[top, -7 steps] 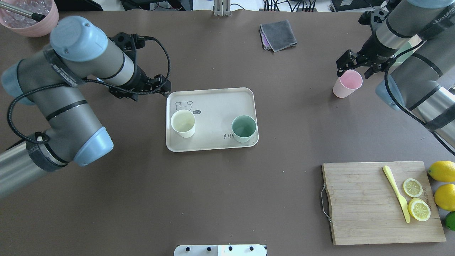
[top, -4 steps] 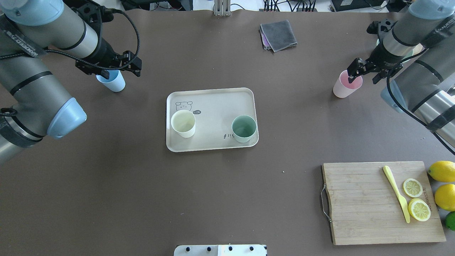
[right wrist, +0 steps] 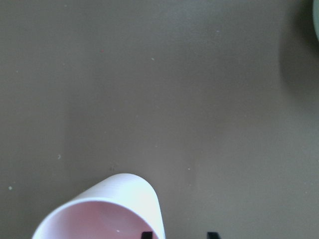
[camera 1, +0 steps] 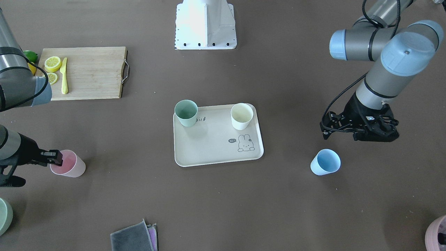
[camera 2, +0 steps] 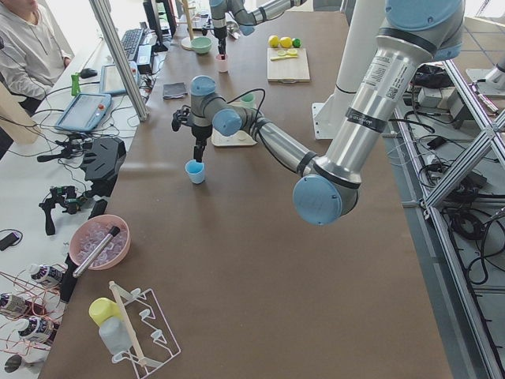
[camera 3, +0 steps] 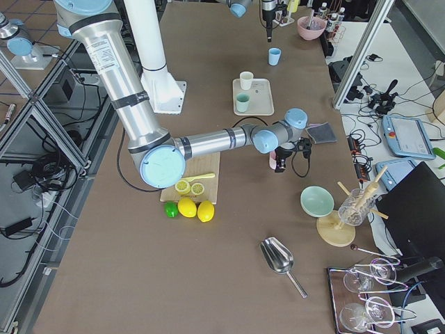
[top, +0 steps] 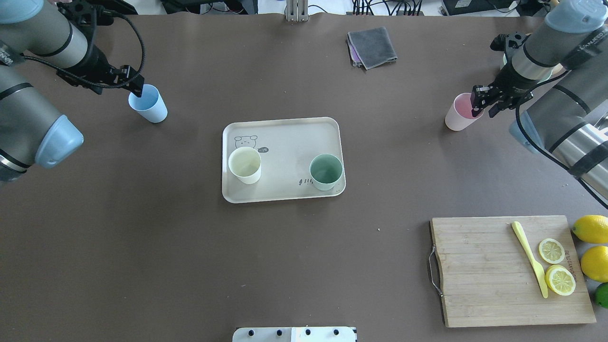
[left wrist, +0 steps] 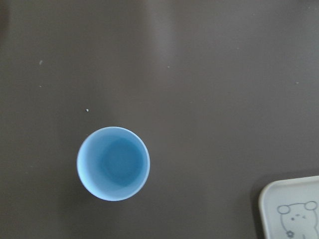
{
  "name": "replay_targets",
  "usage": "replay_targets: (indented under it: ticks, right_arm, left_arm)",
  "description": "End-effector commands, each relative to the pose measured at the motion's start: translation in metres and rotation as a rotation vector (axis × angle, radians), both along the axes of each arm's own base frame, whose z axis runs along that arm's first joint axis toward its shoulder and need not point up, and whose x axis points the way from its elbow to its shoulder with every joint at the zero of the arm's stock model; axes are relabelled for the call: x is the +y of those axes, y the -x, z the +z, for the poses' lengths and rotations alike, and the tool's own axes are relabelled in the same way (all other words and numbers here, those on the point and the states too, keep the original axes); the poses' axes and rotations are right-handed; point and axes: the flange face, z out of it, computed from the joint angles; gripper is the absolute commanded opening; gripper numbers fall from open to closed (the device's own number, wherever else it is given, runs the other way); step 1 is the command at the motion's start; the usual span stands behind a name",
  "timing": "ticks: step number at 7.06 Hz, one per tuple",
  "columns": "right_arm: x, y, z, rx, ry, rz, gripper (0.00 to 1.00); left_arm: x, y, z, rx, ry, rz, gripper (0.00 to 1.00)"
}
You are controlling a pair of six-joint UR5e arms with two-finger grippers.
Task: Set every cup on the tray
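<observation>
The beige tray (top: 285, 137) lies mid-table with the cream-white cup (top: 244, 164) and the mint green cup (top: 326, 172) upright on it. The light blue cup (top: 148, 103) stands on the table left of the tray and shows from above in the left wrist view (left wrist: 113, 163). My left gripper (top: 118, 83) hovers open and empty just beyond it. The pale pink cup (top: 460, 115) stands at the right. My right gripper (top: 485, 102) is open, jaws astride the pink cup's rim (right wrist: 99, 214), one finger inside and one outside.
A wooden cutting board (top: 484, 270) with lemon slices and a yellow knife lies at the near right, whole lemons (top: 591, 228) beside it. A folded grey cloth (top: 372, 46) lies at the far side. A pink bowl (camera 1: 437, 233) and a green bowl (camera 1: 3, 214) sit at the far corners.
My left arm swung from the tray's edge out to the left, past the light blue cup. My right gripper came down from above the pink cup onto its rim.
</observation>
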Motion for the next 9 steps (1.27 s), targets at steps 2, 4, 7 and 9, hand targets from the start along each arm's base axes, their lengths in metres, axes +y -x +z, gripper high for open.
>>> replay_targets:
  ticks: [2, 4, 7, 9]
  right_arm:
    - [-0.008, 0.027, -0.074, -0.09, 0.021, 0.024, 0.0]
    - [-0.011, 0.086, -0.168, -0.154, 0.089, 0.093, 0.0]
    - [0.024, 0.17, -0.244, -0.189, 0.139, 0.114, 0.0]
    - [0.053, 0.213, -0.255, -0.182, 0.125, 0.082, 0.0]
  left_arm:
    - [-0.024, -0.005, 0.052, -0.043, 0.052, 0.002, 0.88]
    - [-0.038, -0.029, 0.051, 0.006, 0.072, -0.049, 0.86]
    - [-0.03, -0.059, 0.063, 0.03, 0.077, -0.039, 0.28]
    - [-0.028, -0.072, 0.033, 0.063, 0.079, -0.047, 0.0]
